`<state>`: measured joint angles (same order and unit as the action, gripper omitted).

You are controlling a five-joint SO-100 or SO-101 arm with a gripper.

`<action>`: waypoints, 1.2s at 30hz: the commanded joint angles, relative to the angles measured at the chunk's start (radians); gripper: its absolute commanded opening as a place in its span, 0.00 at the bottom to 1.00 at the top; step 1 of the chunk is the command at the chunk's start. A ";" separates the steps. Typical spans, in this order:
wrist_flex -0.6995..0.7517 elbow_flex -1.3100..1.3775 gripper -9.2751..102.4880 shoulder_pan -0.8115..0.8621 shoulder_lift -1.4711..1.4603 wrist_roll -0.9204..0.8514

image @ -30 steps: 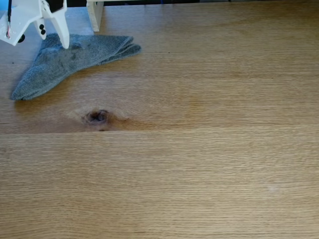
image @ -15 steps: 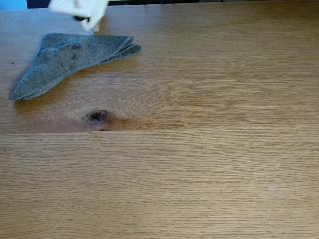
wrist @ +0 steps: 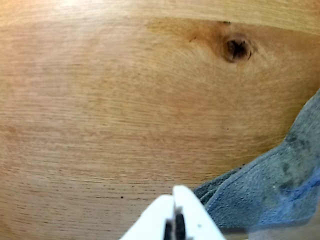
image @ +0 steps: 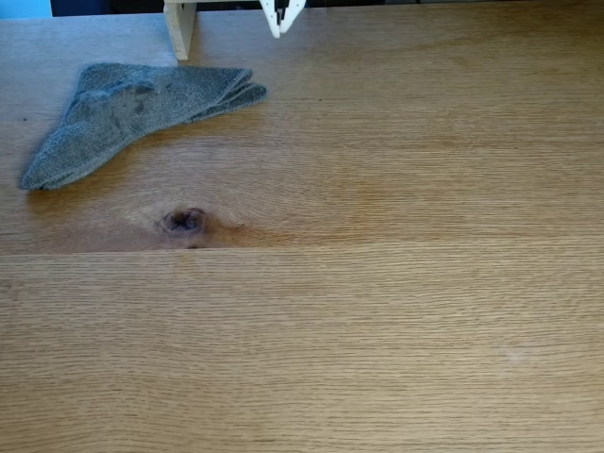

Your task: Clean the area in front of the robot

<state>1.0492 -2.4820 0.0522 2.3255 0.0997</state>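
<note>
Pointed white gripper (wrist: 174, 192) pinched closed, empty, above oak-grain tabletop (image: 377, 311). Folded grey terry cloth (image: 123, 109) near far-left corner, beside pale wooden post (image: 178, 26). Dark oval knot (image: 185, 222) nearby.

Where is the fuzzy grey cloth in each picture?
Fixed view: the folded grey terry cloth lies upper left on the wooden tabletop.
Wrist view: the cloth fills the lower right corner, beside the white hand.
Shared landmark: the dark oval knot in the wood.
</note>
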 commanded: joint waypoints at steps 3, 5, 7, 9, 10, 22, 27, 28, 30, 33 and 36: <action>-0.046 -0.225 0.08 -0.012 0.387 0.025; -0.046 -0.324 0.08 -0.040 0.522 0.026; -0.051 -0.425 0.08 -0.063 0.624 0.018; -0.051 -0.509 0.08 -0.064 0.676 0.009; -0.052 -0.548 0.08 -0.058 0.699 0.005; 0.166 -0.877 0.08 -0.095 0.888 -0.002; 0.164 -0.882 0.08 -0.137 0.887 -0.003; 0.170 -0.882 0.08 -0.141 0.896 -0.003; 0.187 -0.882 0.08 -0.144 0.925 -0.009; 0.209 -0.882 0.08 -0.138 0.965 -0.035; 0.215 -0.882 0.08 -0.147 0.979 -0.037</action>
<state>1.2625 -3.2428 -0.0859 3.2889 0.0736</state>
